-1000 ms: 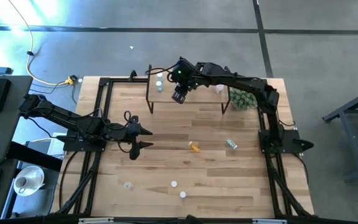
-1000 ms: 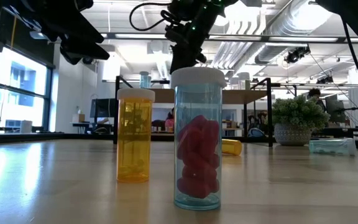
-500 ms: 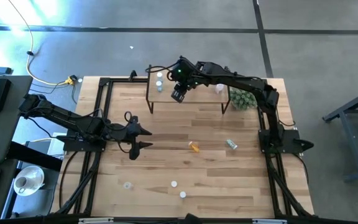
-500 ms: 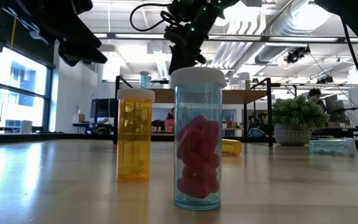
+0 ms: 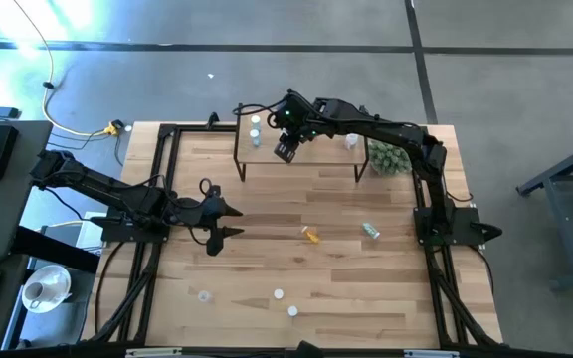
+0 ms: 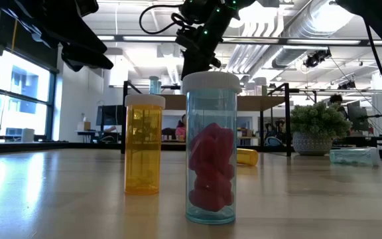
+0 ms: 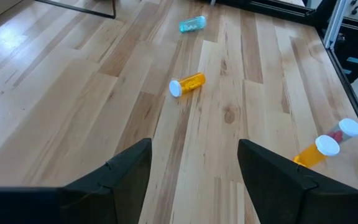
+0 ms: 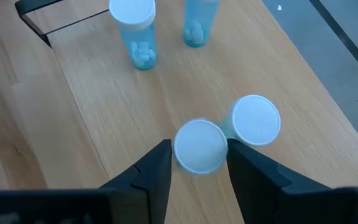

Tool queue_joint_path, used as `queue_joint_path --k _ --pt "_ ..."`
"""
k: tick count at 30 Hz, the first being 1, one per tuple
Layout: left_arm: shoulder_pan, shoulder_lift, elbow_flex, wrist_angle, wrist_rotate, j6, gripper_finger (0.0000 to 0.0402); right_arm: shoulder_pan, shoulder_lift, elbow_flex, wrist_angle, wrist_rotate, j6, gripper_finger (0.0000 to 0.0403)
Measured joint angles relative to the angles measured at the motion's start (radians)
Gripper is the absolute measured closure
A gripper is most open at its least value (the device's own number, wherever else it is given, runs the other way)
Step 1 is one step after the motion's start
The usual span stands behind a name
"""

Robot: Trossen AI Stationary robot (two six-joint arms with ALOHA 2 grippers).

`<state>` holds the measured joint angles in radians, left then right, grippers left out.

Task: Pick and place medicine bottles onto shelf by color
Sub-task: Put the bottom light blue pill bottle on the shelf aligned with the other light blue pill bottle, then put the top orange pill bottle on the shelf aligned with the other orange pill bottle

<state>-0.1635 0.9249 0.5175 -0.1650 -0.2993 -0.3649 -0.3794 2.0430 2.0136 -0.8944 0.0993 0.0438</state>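
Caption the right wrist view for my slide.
Right end effector straddles a white-capped bottle among blue bottles on the shelf.

Open-plan lab, exposed ceiling ducts [image 6: 290, 30], rows of workbenches [image 6: 257, 103]

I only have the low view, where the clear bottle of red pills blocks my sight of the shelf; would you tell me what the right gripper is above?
Observer: The right gripper hangs over the small light-wood shelf on black legs, directly above a white-capped bottle that stands close beside a second white-capped bottle.
Operator: Thank you. Where is the left gripper, and is it carrying anything?
Observer: The left gripper is open and empty, above the left half of the plank table.
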Motion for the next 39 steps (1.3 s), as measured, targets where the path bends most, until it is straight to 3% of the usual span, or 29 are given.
queue_joint_path --k 11,16,30,39 --pt "0.0 0.0 0.0 0.0 0.0 0.001 0.0174 0.007 0.0 0.0 -0.008 -0.001 0.0 0.0258" --pt "0.0 0.0 0.0 0.0 0.0 0.001 0.0174 0.009 -0.002 0.061 -0.061 -0.002 0.0 0.0258" --pt "-0.001 0.0 0.0 -0.004 0.0 0.0 0.0174 0.058 -0.004 0.295 -0.362 -0.041 0.035 0.0257" --pt "-0.003 0.0 0.0 -0.004 0.0 -0.001 0.0174 0.186 -0.008 0.3 -0.601 -0.092 -0.023 0.0257"
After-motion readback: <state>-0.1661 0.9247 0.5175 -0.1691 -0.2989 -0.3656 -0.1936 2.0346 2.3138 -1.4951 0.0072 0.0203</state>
